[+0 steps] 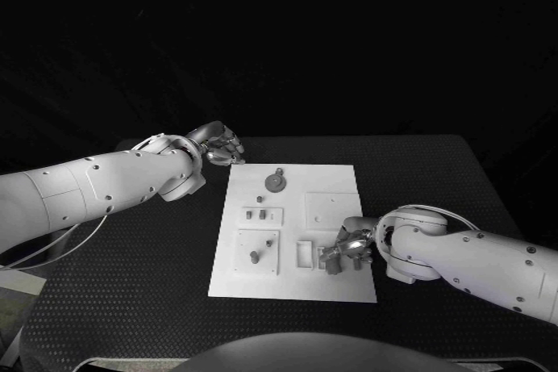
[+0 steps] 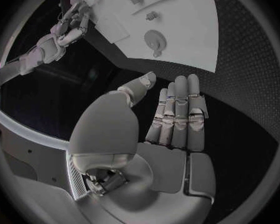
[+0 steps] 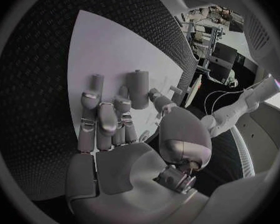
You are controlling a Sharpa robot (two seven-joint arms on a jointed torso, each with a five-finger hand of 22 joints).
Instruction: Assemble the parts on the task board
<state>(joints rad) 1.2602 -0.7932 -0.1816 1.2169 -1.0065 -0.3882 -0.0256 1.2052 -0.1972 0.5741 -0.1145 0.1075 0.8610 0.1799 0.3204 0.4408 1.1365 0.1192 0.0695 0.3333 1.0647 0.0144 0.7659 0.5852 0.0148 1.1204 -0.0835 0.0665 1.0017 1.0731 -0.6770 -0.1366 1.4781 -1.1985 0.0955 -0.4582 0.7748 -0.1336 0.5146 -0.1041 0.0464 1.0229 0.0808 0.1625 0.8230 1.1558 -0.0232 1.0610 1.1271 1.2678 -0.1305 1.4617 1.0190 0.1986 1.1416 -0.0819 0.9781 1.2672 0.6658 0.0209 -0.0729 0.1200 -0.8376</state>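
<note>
The task board (image 1: 331,178), a white plate, lies in the middle of the black table (image 1: 139,291). The landmark here is the round part (image 1: 274,181), a grey disc w/ a small tab, on the far half of the board.

Nearer to the robot than the disc stand two small pegs (image 1: 262,215) in a raised square, and nearer again a lever-like part (image 1: 258,255) in a bigger square. To the right of the pegs there is a flat square plate with small holes.

The right hand (image 1: 347,251) is over the board's near right corner, well apart from the disc, w/ fingers curled down at a grey cylinder (image 1: 307,255). In the right wrist view the fingers (image 3: 102,119) are bent in, tips on or just above the white plate; if a part is between them I cannot tell.

The left hand (image 1: 218,143) is off the board, just beyond its far left corner, near the disc but not touching. In the left wrist view its fingers (image 2: 177,114) are straight and together, the thumb apart, nothing in it: released.
</note>
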